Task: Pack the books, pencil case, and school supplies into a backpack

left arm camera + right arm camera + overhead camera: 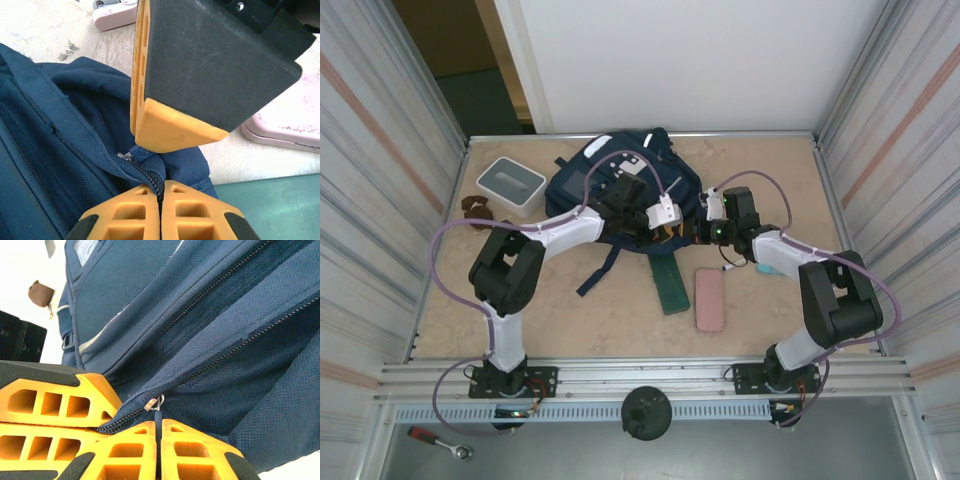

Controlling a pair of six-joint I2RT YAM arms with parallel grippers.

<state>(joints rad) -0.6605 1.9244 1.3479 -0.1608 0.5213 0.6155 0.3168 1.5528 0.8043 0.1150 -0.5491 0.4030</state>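
Observation:
The navy backpack (615,175) lies at the back middle of the table. Both grippers meet at its near right edge. My left gripper (161,187) is shut on the zipper edge of the backpack (75,150), with the zipper teeth pinched between its fingers. My right gripper (159,422) is shut on the dark zipper pull that hangs from the metal slider (154,402). From the left wrist, one right finger (170,125) covers the blue pull tab. In front of the backpack lie a thin dark book (670,283) and the pink pencil case (709,298).
A white-and-grey square box (510,185) stands at the back left, with a small brown thing (475,208) beside it. A pale blue item (770,268) lies under the right forearm. A loose backpack strap (598,272) trails toward the front. Metal walls close in both sides.

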